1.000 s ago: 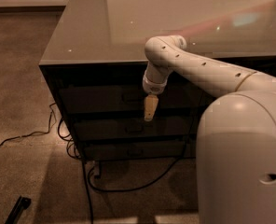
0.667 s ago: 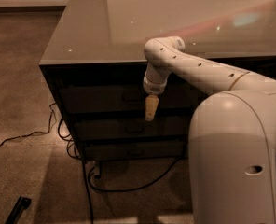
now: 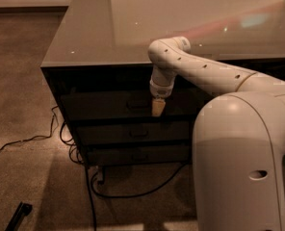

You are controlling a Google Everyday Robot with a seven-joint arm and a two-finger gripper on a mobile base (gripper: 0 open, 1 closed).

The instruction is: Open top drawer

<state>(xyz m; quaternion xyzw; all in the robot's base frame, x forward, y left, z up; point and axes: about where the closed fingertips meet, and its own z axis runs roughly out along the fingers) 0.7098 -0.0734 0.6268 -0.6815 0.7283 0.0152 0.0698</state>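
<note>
Brown carpet [image 3: 22, 81], glossy cabinet top [image 3: 133, 23], top drawer [image 3: 104, 105] shut, jaws at its front, openness unclear.

The arm [image 3: 205, 73] is a smooth off-white tube with rounded joints, reaching from the right of the frame to its centre. Its skin is dotted with small dark recessed holes [image 3: 203, 66]. A large rounded shell [image 3: 234, 167] of the same off-white fills the lower right and carries one small dark oval slot [image 3: 259, 174]. At the wrist sits a pale ringed collar [image 3: 161, 88]. Below it the gripper [image 3: 157, 107], short and tan-yellow, hangs just right of the frame's centre.
</note>
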